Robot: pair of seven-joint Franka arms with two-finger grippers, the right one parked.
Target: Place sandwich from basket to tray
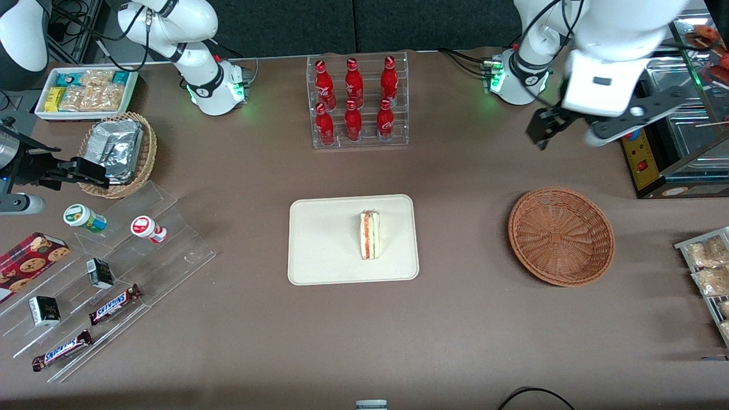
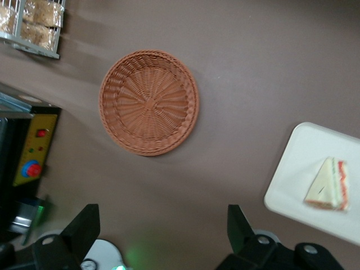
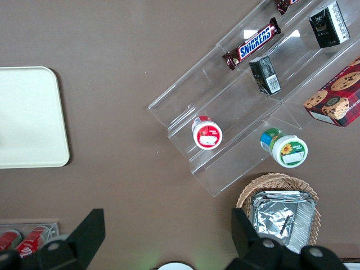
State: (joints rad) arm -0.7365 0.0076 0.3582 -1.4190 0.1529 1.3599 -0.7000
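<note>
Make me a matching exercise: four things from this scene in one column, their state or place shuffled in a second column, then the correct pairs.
1. sandwich
2. basket
3. gripper
4. tray

A. open, raised above the table, farther from the front camera than the basket
B. holds nothing
C. lies on the tray
D. flat on the table with the sandwich on it

Pairs: 1-C, 2-B, 3-A, 4-D

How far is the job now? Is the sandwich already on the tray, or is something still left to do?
Done: the sandwich lies on the tray, and the basket holds nothing. In hand: nothing; the gripper is open and empty, raised above the table, farther from the front camera than the basket. Left: apparently nothing of the placing itself; at most the arm could go back to rest.
</note>
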